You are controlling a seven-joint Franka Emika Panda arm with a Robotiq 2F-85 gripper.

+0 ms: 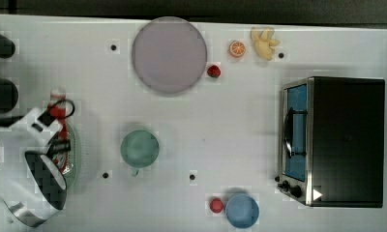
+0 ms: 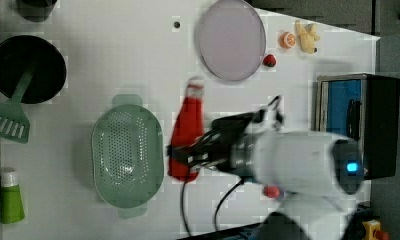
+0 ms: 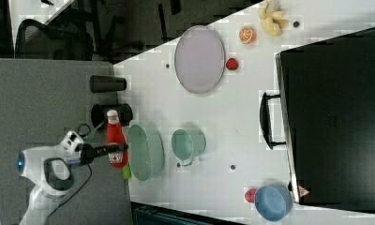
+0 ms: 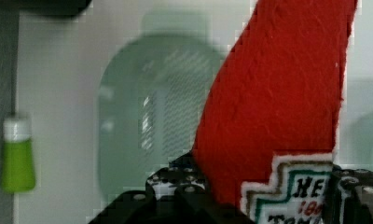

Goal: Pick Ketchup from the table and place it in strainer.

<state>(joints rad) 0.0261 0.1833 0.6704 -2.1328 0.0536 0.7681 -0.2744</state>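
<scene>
We judge the main risk to be a drop short of the target: the hand pinches the long red squeeze bottle of Ketchup low on its body, near the labelled base, so the white-capped end could swing or catch the rim on release. The bottle hangs lifted off the white table, just beside the pale green oval perforated strainer in the left view (not yet clearly over its bowl). Its red surface looks soft and fuzzy in the wrist view, with a stitched label by the fingers.
</scene>
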